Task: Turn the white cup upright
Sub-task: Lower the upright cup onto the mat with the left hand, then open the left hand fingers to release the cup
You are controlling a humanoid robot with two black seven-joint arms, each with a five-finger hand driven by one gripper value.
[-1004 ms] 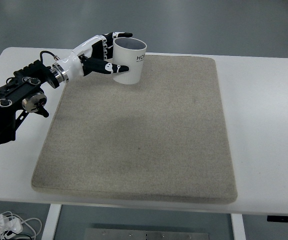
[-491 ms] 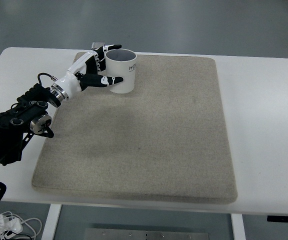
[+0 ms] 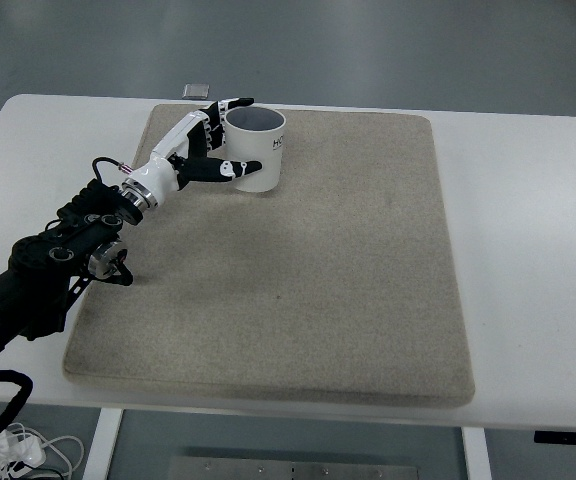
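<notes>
White cup (image 3: 256, 150) upright on mat (image 3: 298, 270), mouth up, left hand (image 3: 204, 152) wrapped around

One camera only, up high on the robot's side, tipped steeply down and facing away from it. It stands far enough back to take in the whole mat (image 3: 278, 250), most of the table (image 3: 528, 220), and floor beyond the far edge and below the near one.

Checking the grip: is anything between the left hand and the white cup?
Nothing: in the top view the left hand wraps directly around the white cup, which stands on the mat.
</notes>
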